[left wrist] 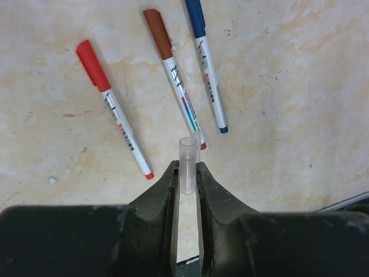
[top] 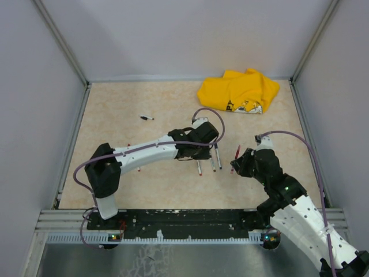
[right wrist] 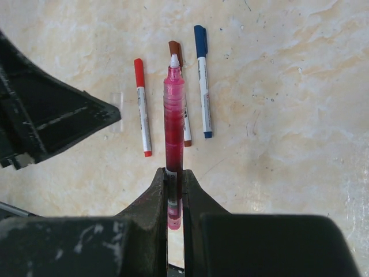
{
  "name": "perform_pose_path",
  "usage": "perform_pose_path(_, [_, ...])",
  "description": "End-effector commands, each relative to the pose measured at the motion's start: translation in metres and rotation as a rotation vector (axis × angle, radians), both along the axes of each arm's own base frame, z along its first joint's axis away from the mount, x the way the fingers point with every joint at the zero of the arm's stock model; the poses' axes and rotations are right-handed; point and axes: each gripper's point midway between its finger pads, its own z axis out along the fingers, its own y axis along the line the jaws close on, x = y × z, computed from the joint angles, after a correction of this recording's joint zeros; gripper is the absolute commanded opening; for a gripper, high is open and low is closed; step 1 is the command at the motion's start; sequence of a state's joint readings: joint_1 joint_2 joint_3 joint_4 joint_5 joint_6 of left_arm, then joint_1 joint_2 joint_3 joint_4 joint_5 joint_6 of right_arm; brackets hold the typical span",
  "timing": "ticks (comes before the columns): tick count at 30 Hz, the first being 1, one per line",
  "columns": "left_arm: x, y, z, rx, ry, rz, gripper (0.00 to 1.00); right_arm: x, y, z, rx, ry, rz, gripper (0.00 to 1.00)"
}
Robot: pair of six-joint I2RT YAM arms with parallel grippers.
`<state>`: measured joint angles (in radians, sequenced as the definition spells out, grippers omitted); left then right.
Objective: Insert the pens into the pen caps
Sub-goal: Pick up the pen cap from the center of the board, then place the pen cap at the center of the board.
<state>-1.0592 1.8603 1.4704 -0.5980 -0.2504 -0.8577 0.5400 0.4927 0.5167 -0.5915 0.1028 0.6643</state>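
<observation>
My left gripper [left wrist: 186, 171] is shut on a short clear pen cap [left wrist: 187, 163], open end pointing away. It hovers over the table middle [top: 199, 152]. My right gripper [right wrist: 174, 174] is shut on an uncapped pink-red pen [right wrist: 174, 115], white tip forward, just right of the left gripper [top: 235, 164]. Three capped white-barrelled pens lie side by side below: red-capped [left wrist: 113, 108], brown-capped [left wrist: 173, 78] and blue-capped [left wrist: 207, 66]. They also show in the right wrist view: red [right wrist: 142, 107], brown [right wrist: 176, 51] partly hidden behind the held pen, and blue [right wrist: 202, 81].
A crumpled yellow cloth [top: 239, 91] lies at the back right. A small dark pen or cap [top: 147, 118] lies apart at the back left. The left arm's black gripper body [right wrist: 46, 118] fills the left of the right wrist view. Grey walls enclose the table.
</observation>
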Motion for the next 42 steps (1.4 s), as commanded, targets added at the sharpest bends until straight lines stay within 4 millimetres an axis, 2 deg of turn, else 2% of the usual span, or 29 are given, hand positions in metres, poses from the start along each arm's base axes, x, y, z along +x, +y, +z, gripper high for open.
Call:
perform_pose_path(1, [0.001, 0.032, -0.001, 0.055, -0.019, 0.05, 0.21, 0.006, 0.002, 0.006, 0.013, -0.037, 0.007, 0.0])
perform_pose_path(5, [-0.01, 0.066, -0.013, 0.116, 0.006, 0.084, 0.21, 0.006, 0.003, 0.005, 0.01, -0.034, 0.009, 0.0])
perform_pose_path(10, [-0.028, 0.117, -0.04, 0.269, 0.066, 0.135, 0.21, 0.006, 0.004, 0.004, 0.01, -0.032, 0.014, 0.0])
perform_pose_path(14, [-0.04, 0.139, -0.058, 0.357, 0.111, 0.142, 0.21, 0.006, 0.005, 0.002, 0.012, -0.026, 0.019, 0.0])
perform_pose_path(18, [-0.045, 0.146, -0.071, 0.408, 0.143, 0.141, 0.21, 0.006, 0.006, 0.001, 0.015, -0.024, 0.023, 0.0])
perform_pose_path(31, [-0.056, 0.152, -0.1, 0.468, 0.213, 0.13, 0.25, 0.006, 0.007, 0.001, 0.014, -0.025, 0.031, 0.0])
perform_pose_path(38, [-0.064, 0.157, -0.11, 0.486, 0.251, 0.126, 0.31, 0.005, 0.008, 0.002, 0.017, -0.026, 0.035, 0.0])
perform_pose_path(40, [-0.067, 0.156, -0.112, 0.476, 0.262, 0.123, 0.31, 0.005, 0.008, 0.002, 0.016, -0.026, 0.036, 0.0])
perform_pose_path(42, [-0.069, 0.155, -0.114, 0.463, 0.269, 0.119, 0.26, 0.005, 0.008, 0.001, 0.016, -0.024, 0.037, 0.0])
